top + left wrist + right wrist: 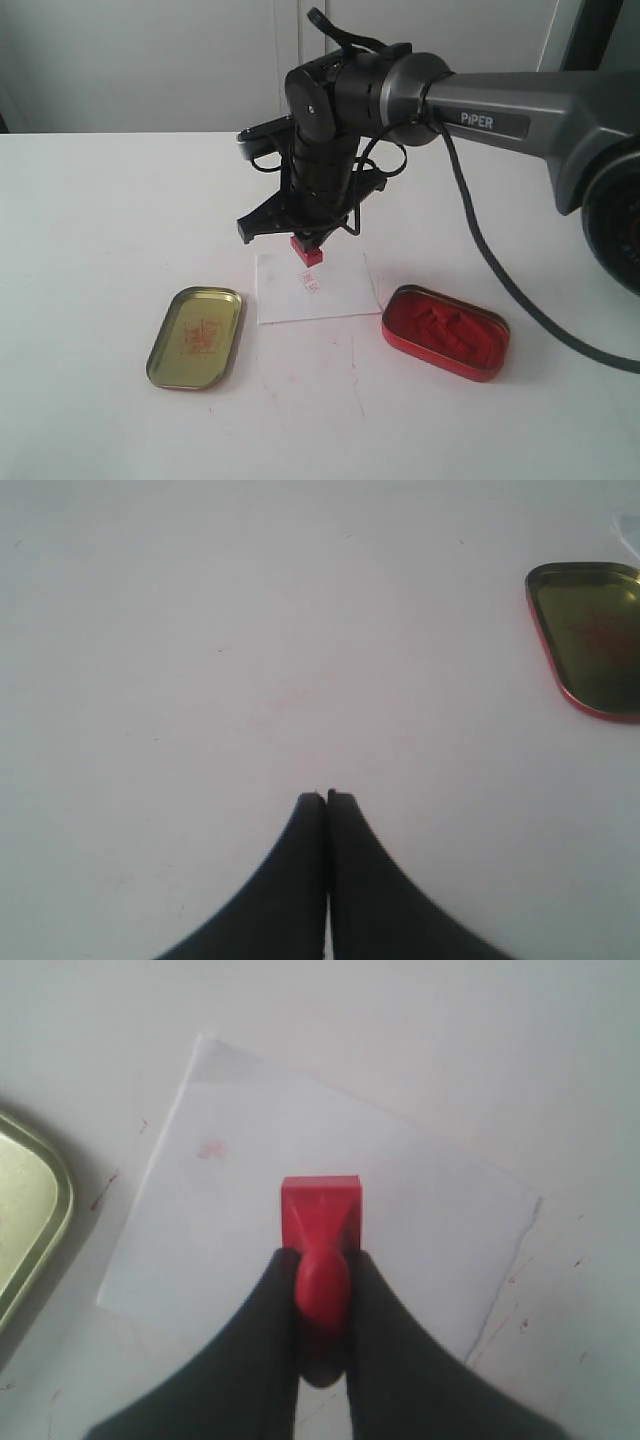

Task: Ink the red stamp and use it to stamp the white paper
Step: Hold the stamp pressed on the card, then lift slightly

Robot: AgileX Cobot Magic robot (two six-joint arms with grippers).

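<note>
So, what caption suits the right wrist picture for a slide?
Right gripper holding the red stamp over the white paper, which bears a faint red mark.

Bright, even light; soft shadows; wrist views perhaps slightly blurred.

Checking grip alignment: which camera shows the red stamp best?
Right wrist view: the red stamp fills the centre, its knob pinched by the right gripper, square base over the white paper. Exterior view shows it small, under the gripper and partly hidden. Left wrist view shows none of it, only the gold tin lid.
</note>
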